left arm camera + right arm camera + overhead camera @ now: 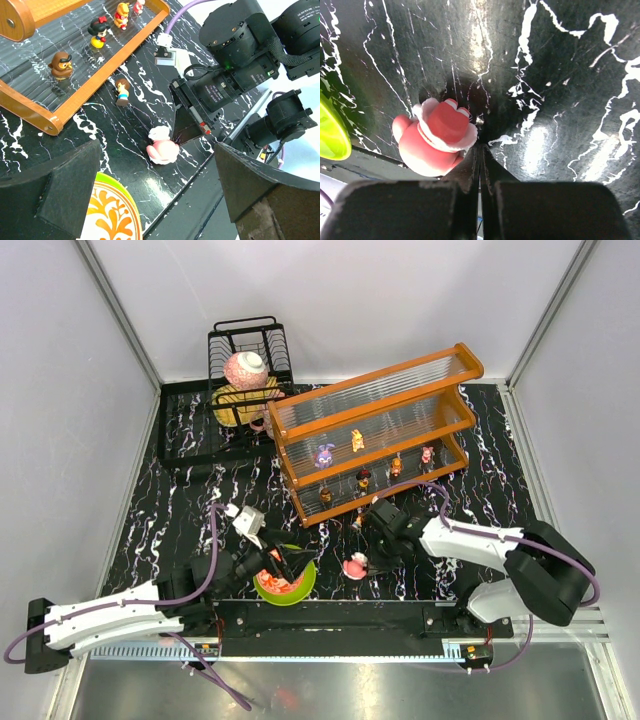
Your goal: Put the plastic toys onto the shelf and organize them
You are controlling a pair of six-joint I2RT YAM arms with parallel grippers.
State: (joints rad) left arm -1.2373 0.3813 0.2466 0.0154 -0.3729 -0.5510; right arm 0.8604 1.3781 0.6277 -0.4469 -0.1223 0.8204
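A pink-and-white round toy (355, 565) (162, 147) (432, 137) lies on the black marbled table near its front edge. My right gripper (373, 557) (481, 147) is shut with nothing between its fingers, its tips down at the table right beside this toy. My left gripper (285, 565) (157, 200) hangs open and empty over the green-rimmed bowl (285, 585) (107, 212). The orange-framed shelf (370, 390) (100, 75) holds several toys, among them a purple one (324, 455), a yellow one (357, 441) and a brown one (61, 64). A small brown-haired figure (357, 515) (121, 91) stands on the table before the shelf.
A black wire dish rack (250, 340) with stacked bowls stands at the back left, touching the shelf's left end. The table's front edge and the arms' mounting rail (330, 615) run just in front of the pink toy. White walls enclose the table.
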